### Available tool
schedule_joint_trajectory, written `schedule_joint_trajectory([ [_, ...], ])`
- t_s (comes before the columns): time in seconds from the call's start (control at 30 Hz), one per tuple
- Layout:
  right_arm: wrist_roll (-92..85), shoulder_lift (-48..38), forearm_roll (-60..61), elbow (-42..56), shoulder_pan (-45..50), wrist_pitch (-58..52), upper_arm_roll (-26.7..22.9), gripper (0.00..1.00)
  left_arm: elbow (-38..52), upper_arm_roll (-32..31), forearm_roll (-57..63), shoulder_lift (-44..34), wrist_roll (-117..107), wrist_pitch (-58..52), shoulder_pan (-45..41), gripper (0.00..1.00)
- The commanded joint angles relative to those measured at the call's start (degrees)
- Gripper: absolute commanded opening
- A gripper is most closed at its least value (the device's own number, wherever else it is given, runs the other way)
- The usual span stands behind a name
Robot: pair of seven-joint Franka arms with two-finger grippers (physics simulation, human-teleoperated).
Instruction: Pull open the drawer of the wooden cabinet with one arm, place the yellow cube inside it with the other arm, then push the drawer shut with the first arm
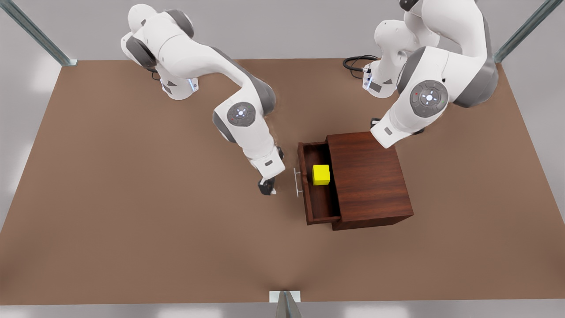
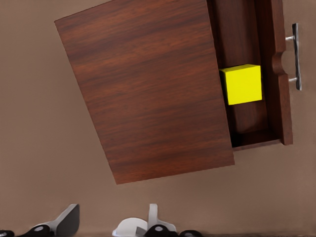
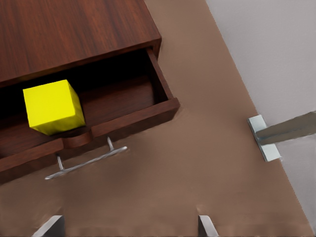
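The yellow cube (image 1: 321, 175) sits inside the drawer (image 1: 318, 201), on its floor, close against the cabinet's opening and roughly midway along the drawer's length. The drawer stands pulled out of the wooden cabinet (image 1: 368, 176) toward the front view's left, its silver bar handle (image 1: 298, 182) on the outer face.

The front view takes in both arms and the whole brown table (image 1: 132, 229). The right wrist view shows what the front view cannot: the cube (image 3: 53, 107) from the handle side, clear of the cabinet's top edge (image 3: 69, 29), with the handle (image 3: 86, 163) standing off the drawer front (image 3: 133, 118) on two posts. The left wrist view looks down on the cabinet top (image 2: 148, 94) from the far side, the cube (image 2: 241, 84) and handle (image 2: 296, 57) lying beyond it.

The right gripper (image 1: 267, 187) hangs low over the table, just beside the handle but apart from it, on the side away from the cube. Its fingers (image 3: 207, 226) are spread wide with nothing between them. The left gripper (image 2: 109, 219) is behind the cabinet, well apart from the cube, its fingers (image 2: 66, 219) also parted and empty.
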Motion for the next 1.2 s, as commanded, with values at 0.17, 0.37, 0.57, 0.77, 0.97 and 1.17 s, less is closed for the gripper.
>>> schedule_joint_trajectory([
  [0.17,35.5,-13.6,-0.9,-3.4,-13.1,-44.5,-19.6,1.0,10.1,-0.6,-8.7,18.3,-95.8,23.6,-21.9,0.21],
  [0.37,33.8,-25.1,-0.7,-11.7,-20.5,-42.9,-13.9,1.0,11.2,2.7,4.4,28.5,-151.5,45.6,-26.3,0.21],
  [0.57,31.2,-21.2,0.7,-11.2,-20.6,-40.5,-14.2,1.0,10.8,2.6,1.4,33.3,-153.4,51.9,-26.8,0.21],
  [0.77,31.1,-20.4,3.7,-11.5,-21.6,-38.4,-14.3,1.0,9.2,2.7,1.3,34.2,-148.5,48.2,-24.9,0.21],
  [0.97,31.2,-20.3,3.2,-11.8,-21.4,-36.5,-14.3,1.0,8.6,2.5,1.1,35.1,-143.7,44.5,-23.4,0.21],
  [1.17,31.2,-20.3,3.5,-12.0,-21.4,-36.3,-14.3,1.0,7.1,2.3,1.5,35.5,-139.6,44.8,-22.2,0.21],
])
